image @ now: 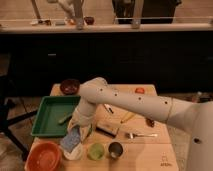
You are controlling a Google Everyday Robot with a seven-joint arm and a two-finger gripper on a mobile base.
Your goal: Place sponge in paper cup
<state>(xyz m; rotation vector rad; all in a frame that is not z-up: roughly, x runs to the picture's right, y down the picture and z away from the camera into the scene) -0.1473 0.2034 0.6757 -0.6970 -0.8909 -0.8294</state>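
Note:
The blue-grey sponge [71, 138] hangs tilted at the tip of my gripper [78, 133], right over the white paper cup [73, 153] near the table's front left. Its lower edge reaches the cup's rim. The gripper points down from the white arm, which comes in from the right, and it is shut on the sponge's upper end. The sponge hides most of the cup's inside.
An orange bowl [44, 156] stands left of the cup, with a translucent green cup [95, 150] and a metal cup [116, 149] to its right. A green tray [48, 119], a dark bowl [69, 86], a brown-grey block [107, 129], a fork [141, 135] and a red object [139, 90] share the table.

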